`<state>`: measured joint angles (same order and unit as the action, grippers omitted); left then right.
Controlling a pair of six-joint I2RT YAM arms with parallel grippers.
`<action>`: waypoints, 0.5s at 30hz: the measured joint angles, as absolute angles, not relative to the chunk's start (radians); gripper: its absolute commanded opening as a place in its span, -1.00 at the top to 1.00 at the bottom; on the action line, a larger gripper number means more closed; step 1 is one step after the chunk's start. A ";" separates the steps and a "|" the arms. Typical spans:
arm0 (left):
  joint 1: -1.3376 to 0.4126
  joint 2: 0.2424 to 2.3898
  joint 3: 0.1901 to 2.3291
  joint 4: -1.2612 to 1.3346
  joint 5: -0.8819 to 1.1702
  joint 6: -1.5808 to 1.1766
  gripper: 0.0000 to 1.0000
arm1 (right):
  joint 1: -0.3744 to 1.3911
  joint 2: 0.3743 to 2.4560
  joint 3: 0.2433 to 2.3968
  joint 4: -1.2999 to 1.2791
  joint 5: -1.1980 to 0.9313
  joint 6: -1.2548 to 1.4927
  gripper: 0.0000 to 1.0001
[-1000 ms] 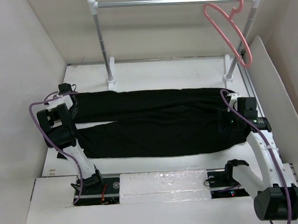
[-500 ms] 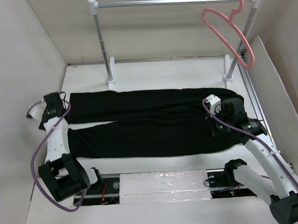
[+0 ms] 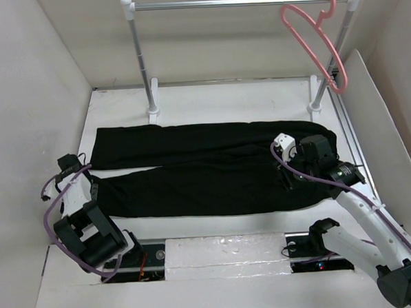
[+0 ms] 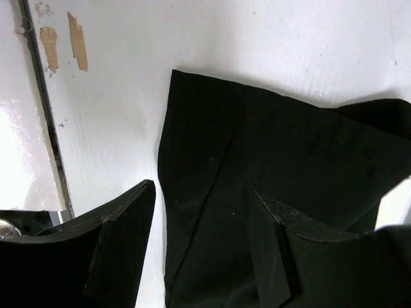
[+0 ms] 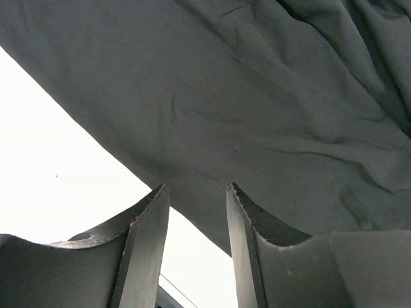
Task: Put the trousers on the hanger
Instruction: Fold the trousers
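Trousers: I see the trousers [image 3: 213, 167] spread flat on the white table [image 3: 223, 98], both legs running side by side toward my left arm, the wider waist end under my right arm.
Fabric: plain black, soft and matte; in the right wrist view it shows shallow wrinkles and folds, and in the left wrist view a straight hemmed cuff with a long crease.
Hanger: the hanger [image 3: 317, 41] is thin pink plastic, a rounded triangle with a curved hook, hung tilted on the right end of the rail [image 3: 239, 2], well apart from the trousers.
Rail: a silver metal bar on silver posts with round white caps.
Left pincer: the left gripper [image 4: 200, 189] has its fingers spread wide just above the cuff edge, holding nothing.
Right pincer: the right gripper [image 5: 197, 187] has its fingers apart with a narrower gap, above the cloth's edge near the waist, gripping nothing.
Table surface: smooth white, with two small tan marks [image 4: 61, 45] beside a dark seam.
Cabling: a purple cable [image 3: 50, 217] loops along my left arm.
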<state>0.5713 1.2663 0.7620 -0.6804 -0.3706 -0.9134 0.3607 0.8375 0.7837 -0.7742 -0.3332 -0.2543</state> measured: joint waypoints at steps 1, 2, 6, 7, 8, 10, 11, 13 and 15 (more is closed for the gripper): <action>0.571 1.279 0.762 -0.673 -0.373 -0.910 -0.06 | 0.361 0.834 0.784 -0.776 -0.333 -0.255 0.07; 0.571 1.292 0.762 -0.667 -0.373 -0.907 -0.06 | 0.361 0.829 0.784 -0.776 -0.333 -0.256 0.07; 0.571 1.342 0.758 -0.622 -0.369 -0.891 0.10 | 0.361 0.807 0.785 -0.776 -0.333 -0.252 0.05; 0.571 1.349 0.754 -0.609 -0.369 -0.886 0.28 | 0.361 0.802 0.785 -0.776 -0.333 -0.250 0.05; 0.571 1.351 0.749 -0.599 -0.368 -0.883 0.47 | 0.361 0.798 0.785 -0.776 -0.332 -0.247 0.05; 0.571 1.353 0.744 -0.588 -0.366 -0.868 0.89 | 0.361 0.791 0.785 -0.778 -0.325 -0.238 -0.03; 0.571 1.353 0.744 -0.580 -0.366 -0.860 0.98 | 0.361 0.787 0.784 -0.778 -0.318 -0.231 -0.07; 0.571 1.348 0.744 -0.564 -0.365 -0.839 1.00 | 0.361 0.773 0.779 -0.778 -0.299 -0.226 -0.17; 0.571 1.335 0.744 -0.553 -0.365 -0.820 1.00 | 0.361 0.756 0.763 -0.778 -0.286 -0.215 -0.19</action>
<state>0.5713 1.3354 0.7441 -0.5529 -0.3649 -0.8204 0.3614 0.7559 0.7631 -0.7780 -0.2855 -0.2153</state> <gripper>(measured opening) 0.002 0.581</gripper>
